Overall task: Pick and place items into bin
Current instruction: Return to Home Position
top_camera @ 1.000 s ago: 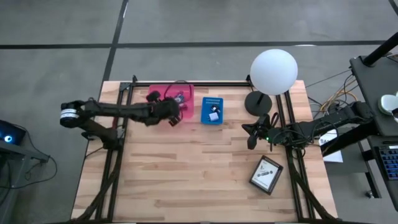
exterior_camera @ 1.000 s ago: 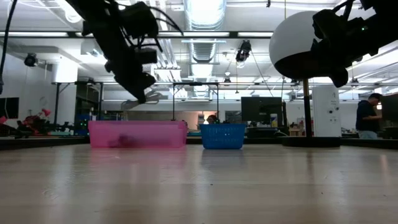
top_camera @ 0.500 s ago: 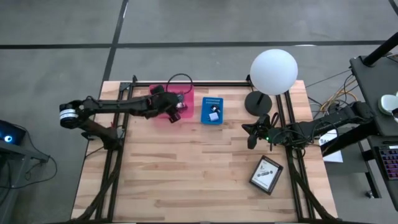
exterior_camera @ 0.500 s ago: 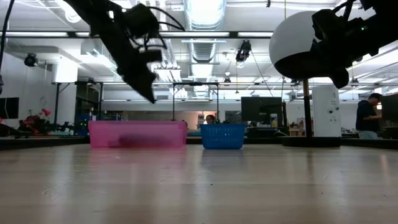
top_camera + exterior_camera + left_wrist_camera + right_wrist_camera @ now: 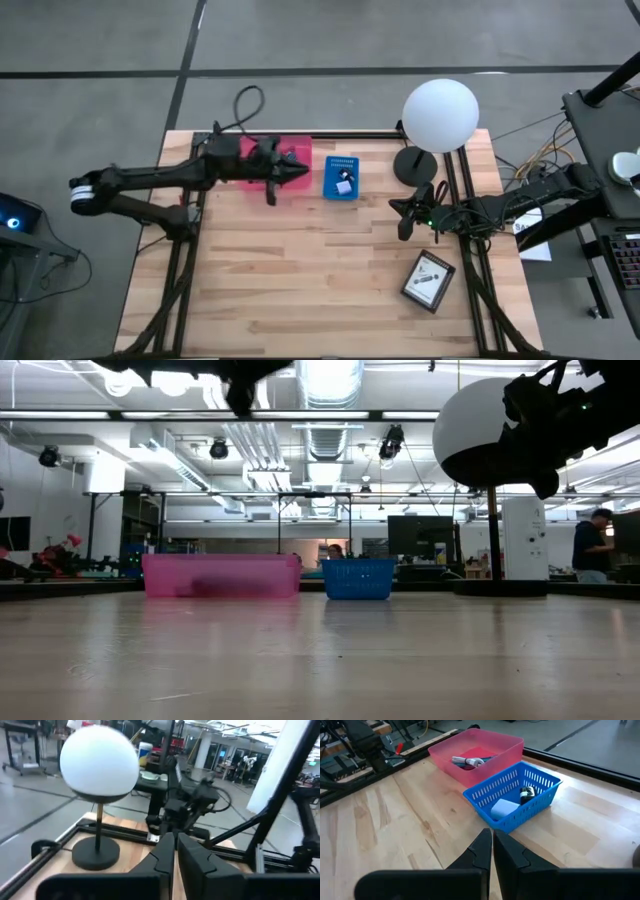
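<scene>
High view, near to far: leaves black-and-white card (image 5: 428, 280) unbinned at the table's (image 5: 300, 270) near right, parks right gripper (image 5: 492, 837) pinched together, empty, near lamp base (image 5: 414, 164), hangs left gripper (image 5: 174, 837) likewise closed and empty above pink bin (image 5: 500, 752) with cables (image 5: 467, 761), clear of bin rim and lamp base for swinging home.

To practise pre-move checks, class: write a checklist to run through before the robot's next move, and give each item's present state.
1. Left gripper shut and empty: ok.
2. Right gripper shut and empty: ok.
3. Cables inside pink bin: ok.
4. Left gripper high above the bin's rim, by the low view: ok.
5. Table free of loose items: not ok, a card lies on it.
</scene>
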Controlling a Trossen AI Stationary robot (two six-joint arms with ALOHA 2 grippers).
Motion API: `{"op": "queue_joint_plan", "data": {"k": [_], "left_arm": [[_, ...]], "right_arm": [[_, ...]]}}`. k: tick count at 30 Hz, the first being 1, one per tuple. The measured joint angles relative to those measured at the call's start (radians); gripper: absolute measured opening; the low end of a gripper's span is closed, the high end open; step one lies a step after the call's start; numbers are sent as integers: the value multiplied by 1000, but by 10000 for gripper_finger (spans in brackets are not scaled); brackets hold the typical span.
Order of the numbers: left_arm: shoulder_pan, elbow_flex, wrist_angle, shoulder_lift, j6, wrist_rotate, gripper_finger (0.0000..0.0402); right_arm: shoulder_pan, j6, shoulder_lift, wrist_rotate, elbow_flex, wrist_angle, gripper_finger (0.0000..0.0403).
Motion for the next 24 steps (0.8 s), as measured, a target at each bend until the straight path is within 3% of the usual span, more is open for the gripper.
{"op": "queue_joint_plan", "data": {"k": [2, 6, 9, 16, 24], "left_arm": [[-29, 0, -54, -59, 19, -55, 6], [-134, -7, -261, -179, 130, -302, 1], [-206, -46, -358, -265, 132, -440, 1], [-280, -250, -330, -497, 131, -553, 0], [-280, -516, -253, -763, 131, -557, 0]], "right_arm": [[0, -1, 0, 0, 0, 0, 9], [0, -1, 0, 0, 0, 0, 9], [0, 0, 0, 0, 0, 7, 9], [0, -86, 0, 0, 0, 82, 9], [0, -163, 0, 1, 0, 115, 9]]}}
